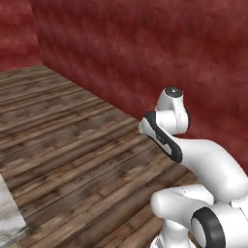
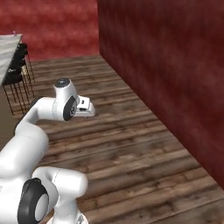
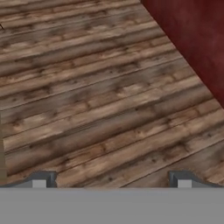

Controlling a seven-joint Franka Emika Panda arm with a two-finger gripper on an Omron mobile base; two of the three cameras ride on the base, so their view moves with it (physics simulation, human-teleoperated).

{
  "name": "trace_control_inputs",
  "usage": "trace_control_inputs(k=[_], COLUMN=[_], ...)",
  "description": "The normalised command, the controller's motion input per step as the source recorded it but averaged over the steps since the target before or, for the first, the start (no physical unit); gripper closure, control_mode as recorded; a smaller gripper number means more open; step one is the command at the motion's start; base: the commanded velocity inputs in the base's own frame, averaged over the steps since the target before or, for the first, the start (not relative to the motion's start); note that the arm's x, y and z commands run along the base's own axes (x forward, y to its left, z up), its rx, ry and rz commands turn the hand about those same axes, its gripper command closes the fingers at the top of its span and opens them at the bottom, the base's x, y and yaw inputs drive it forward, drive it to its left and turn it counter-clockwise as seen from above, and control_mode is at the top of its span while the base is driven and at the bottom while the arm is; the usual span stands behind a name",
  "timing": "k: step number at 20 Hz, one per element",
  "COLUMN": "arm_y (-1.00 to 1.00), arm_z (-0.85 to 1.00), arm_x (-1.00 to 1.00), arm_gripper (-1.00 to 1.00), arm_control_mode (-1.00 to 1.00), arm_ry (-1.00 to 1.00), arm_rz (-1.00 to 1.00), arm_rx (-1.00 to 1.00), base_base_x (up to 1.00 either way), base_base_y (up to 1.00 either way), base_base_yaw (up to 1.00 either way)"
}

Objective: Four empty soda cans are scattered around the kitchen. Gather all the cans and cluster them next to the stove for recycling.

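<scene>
1. Gripper: in the hand view the 2 dark finger tips stand wide apart at the bottom, nothing between them, bare planks below. Jaws apart, holding nothing.
2. Wooden floor: brown planks with grey streaks, running across the hand view; same planks cover the ground in the left base view and the right base view.
3. Red wall: mottled dark red, runs from the near right to the far left in the left base view, meeting a second red wall at the far left corner. In the right base view it stands on the right, with another red wall across the far side. In the hand view a red wedge sits at the upper right.
4. Arm: white with dark joints, folded, rising from the lower right of the left base view; wrist points toward the red wall. In the right base view it rises from the lower left, hand end near the floor centre-left.
5. Counter edge: pale marbled slab corner at the near left of the left base view. In the right base view a pale slab sits at the far left.
6. Stools: dark wire-legged seats under that far-left slab, well apart from the arm.
7. Soda cans, stove: I cannot tell where they are from these pictures.
</scene>
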Motion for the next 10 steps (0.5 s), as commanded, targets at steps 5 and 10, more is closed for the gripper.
trace_control_inputs(k=[5,10], arm_y=[0.0,0.0], arm_z=[0.0,0.0], arm_x=[0.0,0.0], arm_gripper=[-1.0,-1.0], arm_control_mode=[1.0,1.0], arm_ry=[0.0,0.0], arm_rz=[0.0,0.0], arm_rx=[0.0,0.0], base_base_x=[0.6,0.6], base_base_y=[0.0,0.0], base_base_yaw=[0.35,0.34])
